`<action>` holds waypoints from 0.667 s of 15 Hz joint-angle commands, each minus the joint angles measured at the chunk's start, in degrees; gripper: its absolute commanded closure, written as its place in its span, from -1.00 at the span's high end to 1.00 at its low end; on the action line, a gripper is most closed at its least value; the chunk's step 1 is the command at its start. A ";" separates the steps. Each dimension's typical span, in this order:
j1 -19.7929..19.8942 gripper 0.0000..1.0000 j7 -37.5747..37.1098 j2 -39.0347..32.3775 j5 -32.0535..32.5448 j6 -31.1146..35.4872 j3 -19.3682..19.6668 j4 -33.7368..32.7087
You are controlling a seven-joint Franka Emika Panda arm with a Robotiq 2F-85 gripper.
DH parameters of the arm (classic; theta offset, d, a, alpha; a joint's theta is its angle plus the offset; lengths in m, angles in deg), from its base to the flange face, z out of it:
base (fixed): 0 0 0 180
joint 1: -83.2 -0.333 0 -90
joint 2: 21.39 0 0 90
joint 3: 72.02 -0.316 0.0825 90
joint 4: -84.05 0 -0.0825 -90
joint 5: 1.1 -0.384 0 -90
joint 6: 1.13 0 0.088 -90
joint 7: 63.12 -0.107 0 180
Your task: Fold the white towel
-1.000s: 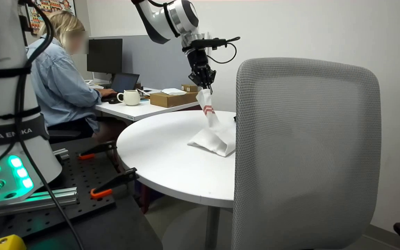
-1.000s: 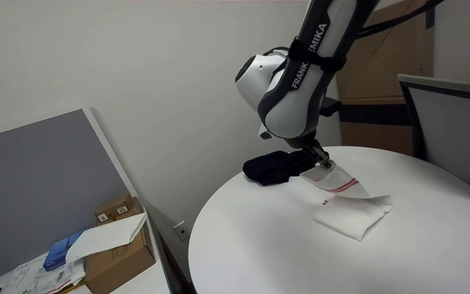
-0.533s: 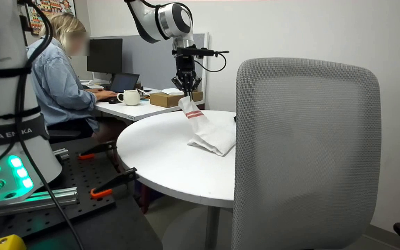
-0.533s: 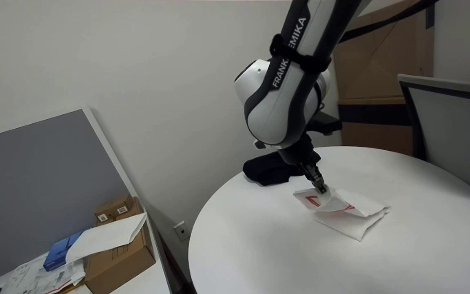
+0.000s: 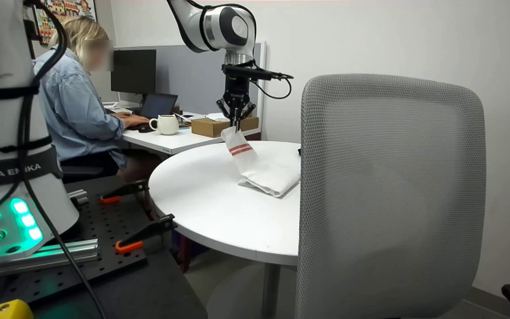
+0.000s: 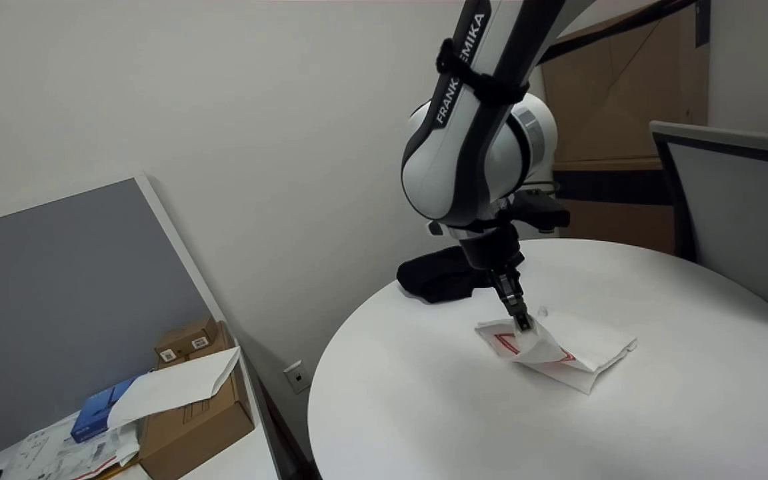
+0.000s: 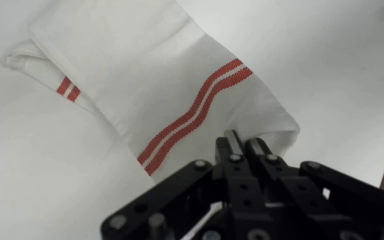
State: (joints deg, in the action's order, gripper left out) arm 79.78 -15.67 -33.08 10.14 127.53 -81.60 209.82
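Tabletop point(image 5: 210, 212), partly behind a chair point(image 5: 392, 186), bears dark fabric point(image 6: 439, 275) and the towel point(image 7: 165, 80) the end effector point(image 7: 244, 138) grips.

Your towel point(image 7: 138, 83) is matt woven cloth; you can make out the weave in the red stripes point(image 7: 233, 80). Your gripper point(image 7: 244, 140) looks matt black, with shiny metal screw heads point(image 7: 200, 164) and pale, metal-looking strips on the fingers point(image 7: 235, 143). Your arm point(image 6: 434, 180) has a smooth, slightly glossy white shell, plastic-looking. The table point(image 5: 210, 199) you work at: smooth, near-matt top. Chair point(image 5: 390, 190): rough-looking mesh back. Boxes point(image 6: 197, 433): plain matt cardboard. Mug point(image 5: 167, 125): smooth, ceramic-looking. Rail point(image 5: 73, 253): bare metal, dull shine. Dark bundle point(image 6: 441, 275): soft-looking matt cloth. Wall point(image 6: 257, 133): smooth, matt.
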 commanded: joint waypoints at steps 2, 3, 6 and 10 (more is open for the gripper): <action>2.83 -0.86 1.69 -2.63 -2.07 0.95 2.96 -2.52; 3.15 -0.86 1.24 -3.05 -1.09 1.11 3.59 -2.73; 4.22 -0.87 0.55 -3.93 1.02 2.28 5.41 -3.33; 5.63 -0.86 -0.47 -4.65 3.25 3.86 8.03 -4.21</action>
State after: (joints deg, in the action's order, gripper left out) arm 84.56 -15.46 -36.77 11.56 130.45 -75.04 207.04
